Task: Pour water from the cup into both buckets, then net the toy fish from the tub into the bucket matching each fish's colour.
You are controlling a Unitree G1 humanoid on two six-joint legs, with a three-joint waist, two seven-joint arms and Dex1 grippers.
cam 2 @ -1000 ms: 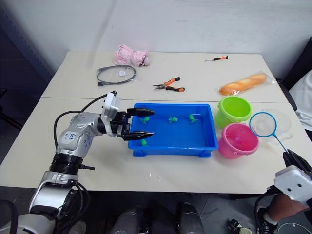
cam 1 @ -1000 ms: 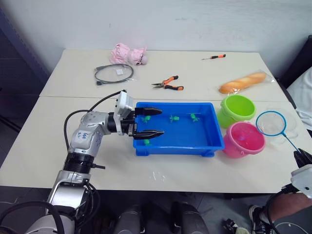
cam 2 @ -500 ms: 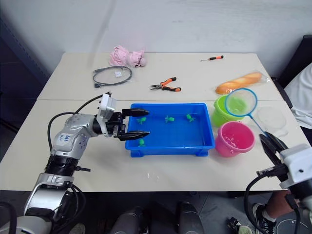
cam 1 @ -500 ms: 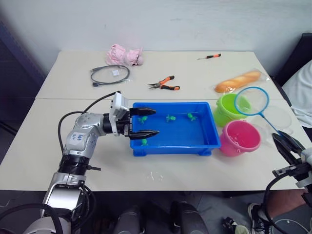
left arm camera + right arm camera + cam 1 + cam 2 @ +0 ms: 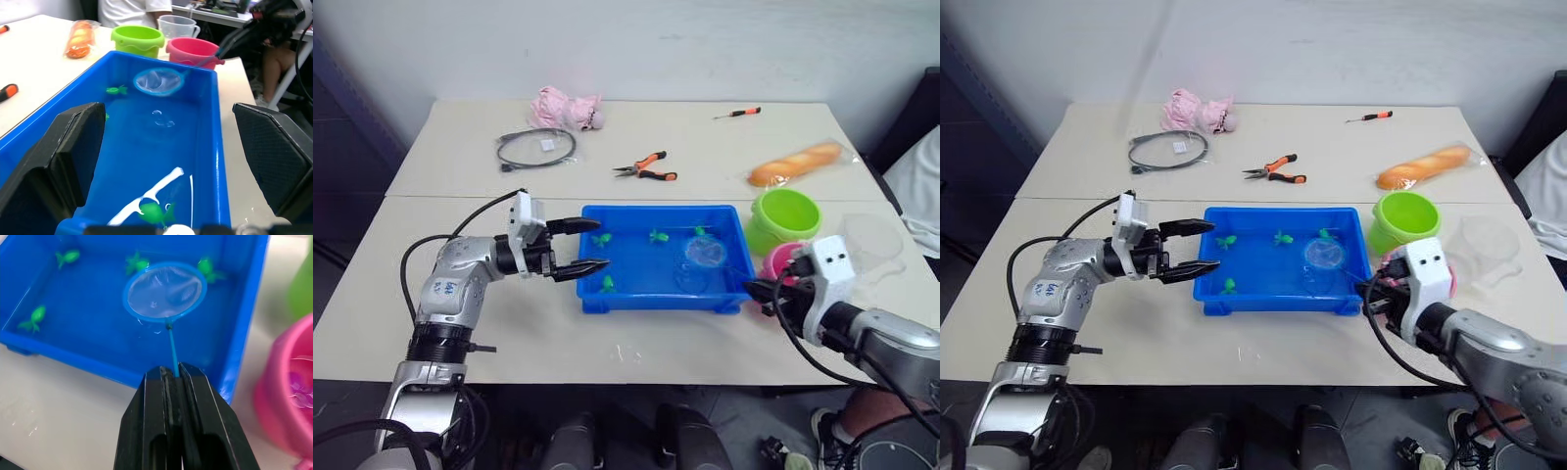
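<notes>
Surface: pale beige table surface point(image 5: 724, 147) spanning most of the head views, with a seam across its middle.
Tub: shallow rectangular bright blue plastic tub point(image 5: 646, 300), centre of the frame, holding water.
Buckets: round lime green plastic bucket point(image 5: 786, 217) right of the tub's far corner; round bright pink plastic bucket point(image 5: 288, 387) just below it, partly behind the right arm, with water inside.
Cup: wide transparent plastic cup point(image 5: 1486, 242) at the right edge, beside the green bucket.
Left gripper: left gripper point(image 5: 578, 245) at the tub's left end, black fingers point(image 5: 78, 142) spread wide, both tips over the rim; holding nothing.
Right gripper: right gripper point(image 5: 172, 377) at the tub's lower right corner, fingers closed tight on the thin handle of the net.
Net: small blue-rimmed round net point(image 5: 165, 291) with sheer mesh, inside the right part of the tub, at the water.
Fish: four tiny green plastic fish point(image 5: 33, 317), three along the far wall, one near the left front corner.
Other items, upper frame: bagged orange bread loaf point(image 5: 800, 164), coiled black cable point(image 5: 536, 148), pink soft toy point(image 5: 568, 108), orange-handled pliers point(image 5: 649, 168), small orange screwdriver point(image 5: 737, 114).
</notes>
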